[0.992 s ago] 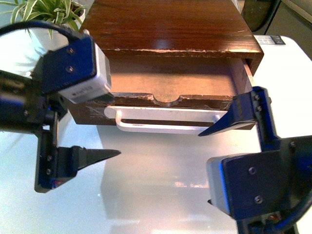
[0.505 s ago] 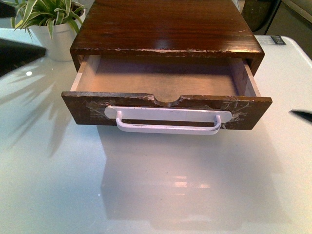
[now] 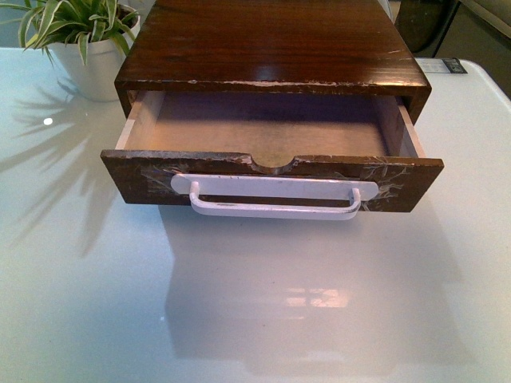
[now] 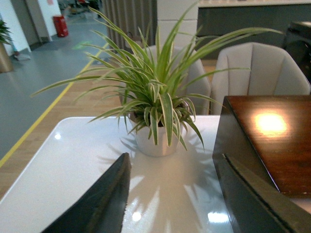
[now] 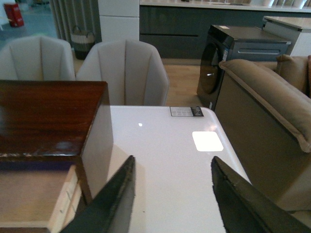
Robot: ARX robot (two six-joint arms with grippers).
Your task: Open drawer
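Left gripper (image 4: 172, 158), right gripper (image 5: 172, 159) gape — drawer (image 3: 263, 132) stands pulled out.

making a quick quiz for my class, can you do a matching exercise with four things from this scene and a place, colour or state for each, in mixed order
Things:
1. drawer
2. bar handle
3. potted plant
4. right gripper

Descriptions:
a. on the table, left of the cabinet in the front view
b. pulled out, pale inside showing
c. open, holding nothing
d. white, running across the drawer's front

Pairs: 1-b, 2-d, 3-a, 4-c
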